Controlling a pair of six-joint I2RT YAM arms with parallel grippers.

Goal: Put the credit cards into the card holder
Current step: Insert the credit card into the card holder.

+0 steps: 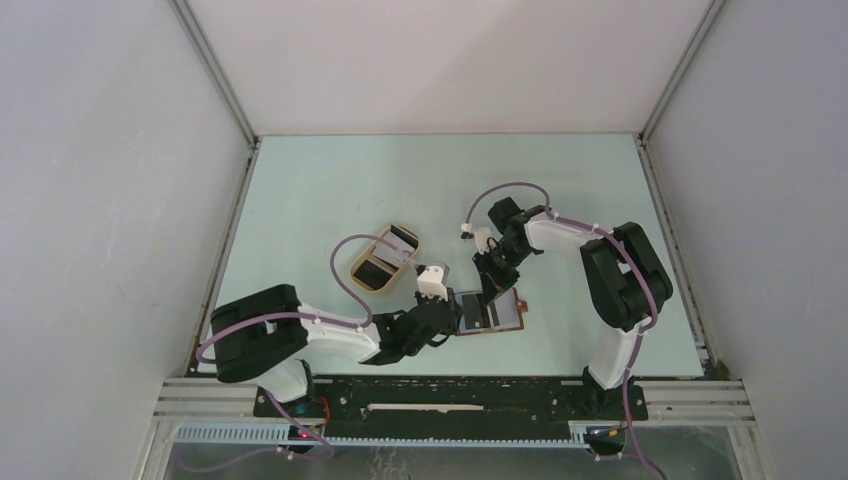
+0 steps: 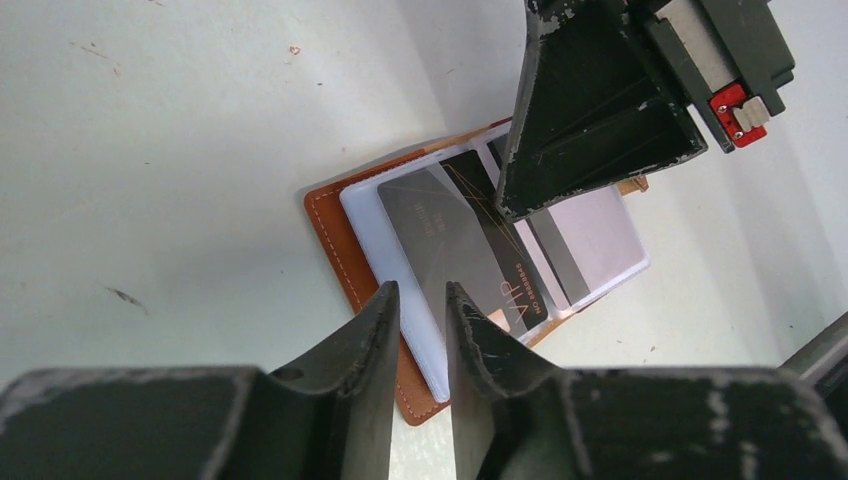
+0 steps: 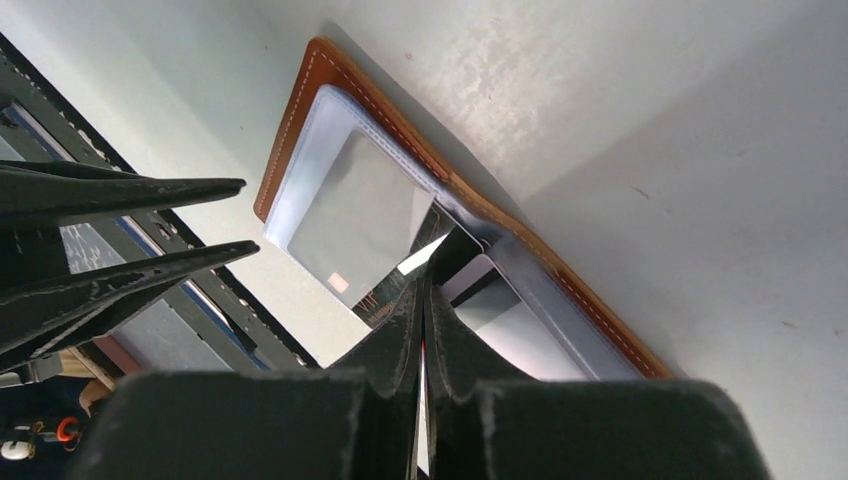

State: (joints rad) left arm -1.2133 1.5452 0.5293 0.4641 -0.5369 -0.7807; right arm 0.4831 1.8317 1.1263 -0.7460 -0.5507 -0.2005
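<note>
The card holder [image 1: 500,318] lies open and flat near the table's front; its reddish-brown edge [image 2: 325,215] frames clear inner sleeves. A dark credit card marked VIP [image 2: 470,240] lies partly inside the left sleeve. A pale card with a grey stripe [image 2: 590,240] sits in the right sleeve. My right gripper [image 3: 425,280] is shut, its tips resting on the dark card [image 3: 395,295]. I cannot tell whether it pinches that card. My left gripper [image 2: 420,295] stands narrowly open over the holder's near corner, nothing clamped between its fingers.
An oval tan tray [image 1: 352,272] stands left of the holder, behind my left arm, with cards [image 1: 403,238] in it. Both grippers [image 1: 458,315] [image 1: 492,290] crowd over the holder. Grey walls enclose the pale table [image 1: 300,190].
</note>
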